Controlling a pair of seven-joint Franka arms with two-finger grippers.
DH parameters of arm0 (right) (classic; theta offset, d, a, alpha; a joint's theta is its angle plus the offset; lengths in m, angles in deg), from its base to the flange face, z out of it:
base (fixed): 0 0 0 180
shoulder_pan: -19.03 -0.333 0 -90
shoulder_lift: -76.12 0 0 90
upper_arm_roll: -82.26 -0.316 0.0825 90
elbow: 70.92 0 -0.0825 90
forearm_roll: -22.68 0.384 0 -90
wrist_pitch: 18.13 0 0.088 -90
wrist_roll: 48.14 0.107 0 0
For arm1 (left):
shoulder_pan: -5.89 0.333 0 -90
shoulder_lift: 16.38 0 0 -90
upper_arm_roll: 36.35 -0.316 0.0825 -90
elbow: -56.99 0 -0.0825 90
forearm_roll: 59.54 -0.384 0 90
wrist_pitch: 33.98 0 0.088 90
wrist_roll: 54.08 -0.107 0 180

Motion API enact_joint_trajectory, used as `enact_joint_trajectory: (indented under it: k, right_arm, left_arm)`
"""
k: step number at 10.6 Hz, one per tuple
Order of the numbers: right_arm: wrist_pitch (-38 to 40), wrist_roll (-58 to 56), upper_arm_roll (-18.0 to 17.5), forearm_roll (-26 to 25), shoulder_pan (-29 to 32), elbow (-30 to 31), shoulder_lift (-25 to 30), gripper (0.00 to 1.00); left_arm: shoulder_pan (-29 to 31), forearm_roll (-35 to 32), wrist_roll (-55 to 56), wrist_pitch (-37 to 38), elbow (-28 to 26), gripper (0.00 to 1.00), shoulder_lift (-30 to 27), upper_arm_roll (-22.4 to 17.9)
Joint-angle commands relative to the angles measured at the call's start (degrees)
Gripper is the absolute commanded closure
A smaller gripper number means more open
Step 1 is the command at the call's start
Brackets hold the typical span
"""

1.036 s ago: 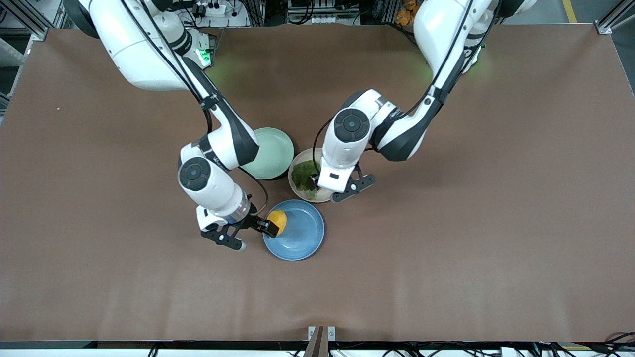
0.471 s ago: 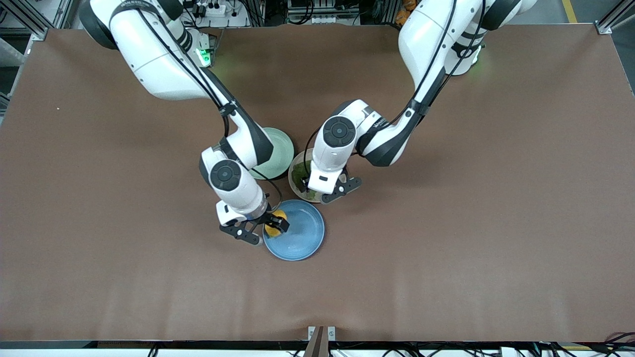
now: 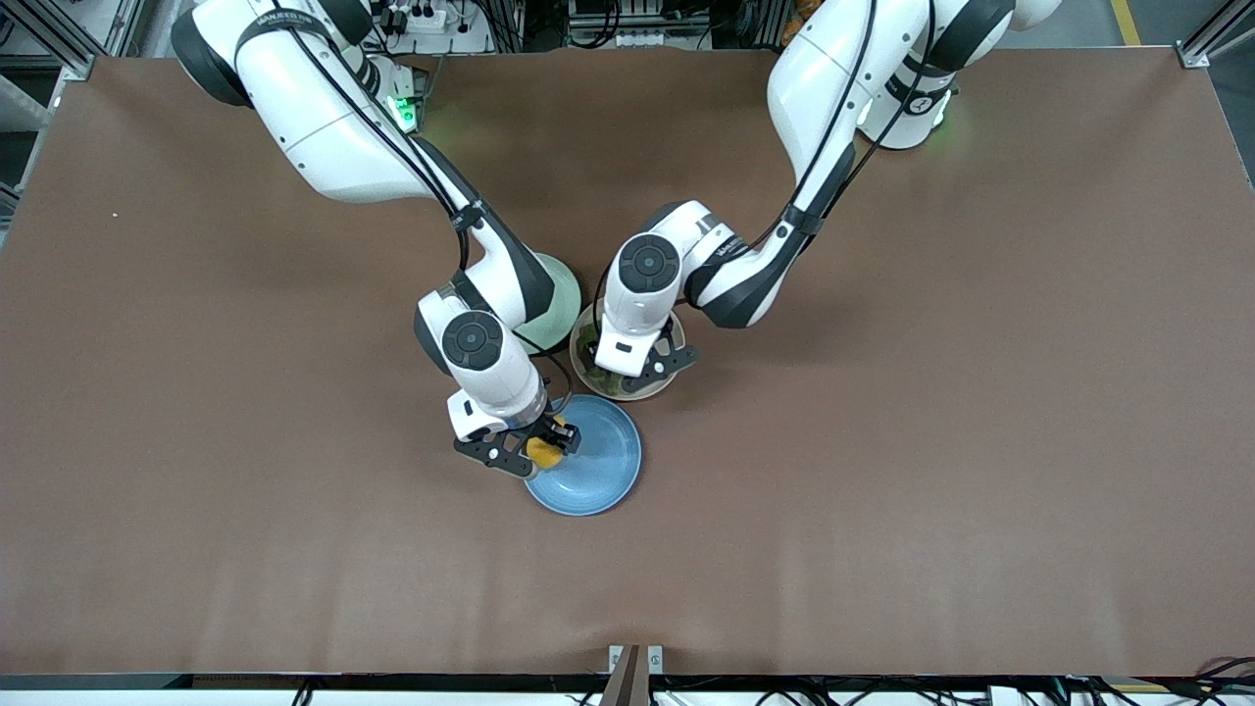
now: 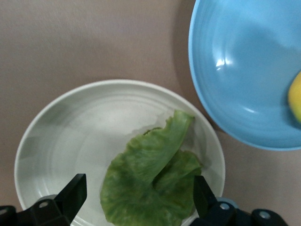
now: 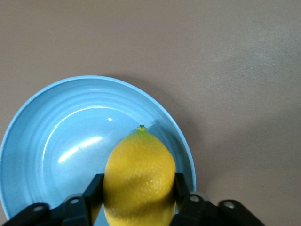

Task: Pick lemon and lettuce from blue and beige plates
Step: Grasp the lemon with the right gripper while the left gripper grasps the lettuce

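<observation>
The yellow lemon (image 5: pixel 139 174) is pinched between my right gripper's (image 5: pixel 139 194) fingers, over the sky blue plate (image 5: pixel 51 141) beside its rim. In the front view the right gripper (image 3: pixel 545 450) holds the lemon (image 3: pixel 541 452) at the blue plate's (image 3: pixel 598 471) edge toward the right arm's end. My left gripper (image 4: pixel 138 200) is open low over the beige plate (image 4: pixel 70 127), one finger on each side of the crinkled green lettuce (image 4: pixel 150 188). In the front view the left gripper (image 3: pixel 632 371) covers most of the lettuce (image 3: pixel 588 345) and the beige plate (image 3: pixel 655 392).
A pale mint-green plate (image 3: pixel 557 292) lies beside the beige plate, farther from the front camera than the blue one and mostly hidden under the right arm. All three plates sit close together. The blue plate (image 4: pixel 244 70) and lemon (image 4: pixel 296 101) also show in the left wrist view.
The right hand has swung over the blue plate's edge and its fingers now sit on both sides of the lemon. The left hand has moved further over the beige plate, covering more lettuce.
</observation>
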Motion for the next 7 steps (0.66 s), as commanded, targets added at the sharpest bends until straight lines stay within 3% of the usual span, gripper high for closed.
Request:
enact_joint_trajectory:
  k: [1,3,5,7]
  right_arm:
    - [0.9,1.0,-0.9,-1.9,0.6,-1.6,-0.8,0.88]
    - [3.9,0.9,-1.1,-1.8,1.0,-3.1,-0.6,0.92]
    - [11.8,-1.5,-4.3,-1.6,4.1,-5.4,1.3,0.92]
    - [15.9,-5.5,-5.2,-1.0,7.5,-5.2,4.2,0.91]
  left_arm:
    - [-1.1,0.8,0.6,-0.9,1.5,0.00,1.6,-0.9]
    - [-1.4,0.8,0.4,-2.4,1.5,0.00,2.2,-0.9]
    - [-1.8,0.7,-0.1,-3.4,1.5,0.00,2.8,-0.9]
    - [-2.2,0.6,-0.7,-3.4,1.5,0.00,3.3,-1.2]
